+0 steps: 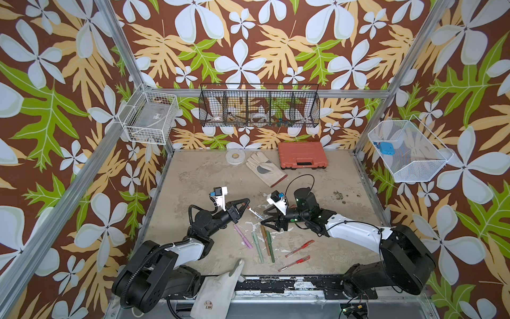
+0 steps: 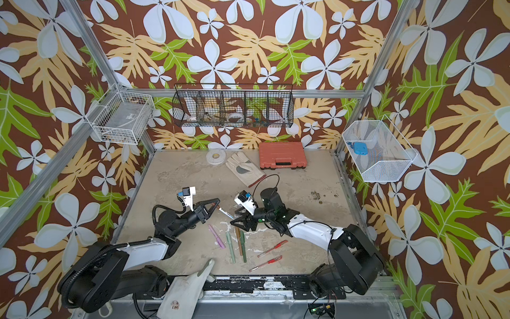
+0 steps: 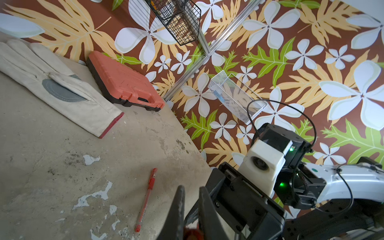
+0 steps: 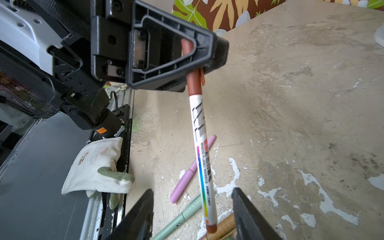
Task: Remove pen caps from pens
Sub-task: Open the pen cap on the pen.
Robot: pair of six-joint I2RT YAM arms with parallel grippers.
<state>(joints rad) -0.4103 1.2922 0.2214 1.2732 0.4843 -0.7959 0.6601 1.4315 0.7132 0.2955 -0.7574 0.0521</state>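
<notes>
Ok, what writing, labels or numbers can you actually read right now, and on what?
On the white marker: large black strokes, red characters and small capitals perhaps ending "MARKER"; too blurred to quote for sure.
On the orange sticker, stuck to a black arm joint: digits, too small to read.
On the orange case: no lettering legible.
Nothing else in view carries readable text.

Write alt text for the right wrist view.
The left gripper clamps the dark red cap of a white marker, whose barrel hangs slanted inside the open right gripper. Below, a pink pen and a pale green pen lie on the worn table.
</notes>
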